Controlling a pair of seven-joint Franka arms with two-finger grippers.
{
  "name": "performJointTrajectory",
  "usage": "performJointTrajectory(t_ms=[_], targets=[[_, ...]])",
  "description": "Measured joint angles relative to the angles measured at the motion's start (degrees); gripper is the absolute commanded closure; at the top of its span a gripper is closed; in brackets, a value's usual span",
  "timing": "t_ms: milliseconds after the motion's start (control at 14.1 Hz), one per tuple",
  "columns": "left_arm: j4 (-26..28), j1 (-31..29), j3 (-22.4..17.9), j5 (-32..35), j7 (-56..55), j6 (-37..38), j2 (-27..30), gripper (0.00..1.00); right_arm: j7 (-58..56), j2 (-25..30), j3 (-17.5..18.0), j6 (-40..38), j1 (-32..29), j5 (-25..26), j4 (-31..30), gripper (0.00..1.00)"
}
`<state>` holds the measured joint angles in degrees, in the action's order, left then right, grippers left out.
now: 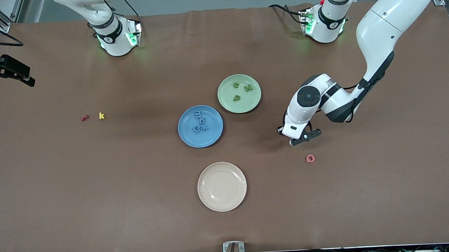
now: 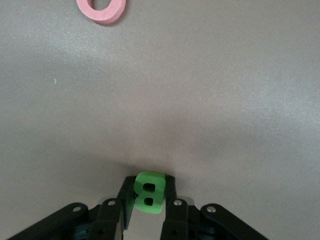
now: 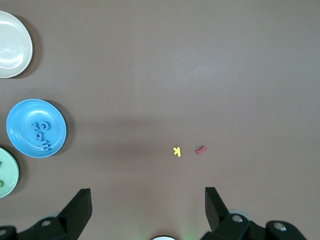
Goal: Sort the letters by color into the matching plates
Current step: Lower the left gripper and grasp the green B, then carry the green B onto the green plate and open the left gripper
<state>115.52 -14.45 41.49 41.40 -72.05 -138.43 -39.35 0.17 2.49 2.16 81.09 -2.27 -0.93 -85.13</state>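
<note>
My left gripper [image 2: 149, 182] is shut on a green letter B [image 2: 148, 192], low at the tabletop toward the left arm's end. In the front view the left gripper [image 1: 301, 138] hides that letter. The pale green plate [image 1: 246, 103] holds three green letters [image 1: 237, 98]. Beside it, nearer the front camera, the blue plate [image 1: 194, 139] holds several blue letters [image 1: 200, 127]. My right gripper [image 3: 147, 200] hangs open and empty high over the right arm's end of the table, where that arm waits.
A pink letter [image 1: 310, 158] lies just nearer the front camera than the left gripper. A cream plate [image 1: 222, 186] sits nearer the camera than the blue plate. A yellow letter [image 1: 101, 116] and a red letter [image 1: 85, 118] lie toward the right arm's end.
</note>
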Motion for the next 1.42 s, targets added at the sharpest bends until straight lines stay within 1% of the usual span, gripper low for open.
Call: performJointTrajectory(t_ms=[142,284,498,711,853,1138,1422], targets=[[0.0,0.0,0.1,0.0,-0.1,-0.1,0.0,0.83,-0.1,0.0,-0.1,0.1,-0.1,0.0,0.0,0.0],[0.0,-0.1,1.0,0.0,-1.2,-0.1,0.2,0.83,-0.2,0.0,-0.1,0.1,-0.3,0.0,-0.1,0.0],[0.4,0.0,5.2,0.0,-5.5,1.0,0.7,0.83,-0.3,0.0,-0.2,0.0,-0.3,0.0,-0.3,0.0],[1.4,0.5,10.8,0.0,-11.4,5.2,0.8,0.83,-0.4,0.0,-0.1,0.0,-0.3,0.0,-1.3,0.0],[1.7,2.7,13.2,-0.1,-15.0,7.1,0.8,0.83,-0.4,0.0,-0.1,0.0,-0.3,0.0,-1.7,0.0],[1.1,11.9,13.5,-2.3,-20.9,7.4,0.8,0.83,-0.4,0.0,-0.1,0.0,-0.3,0.0,-1.7,0.0],[-1.0,18.2,10.9,-2.8,-22.9,7.4,0.7,0.83,-0.5,0.1,-0.1,0.0,-0.3,0.0,-2.0,0.0]])
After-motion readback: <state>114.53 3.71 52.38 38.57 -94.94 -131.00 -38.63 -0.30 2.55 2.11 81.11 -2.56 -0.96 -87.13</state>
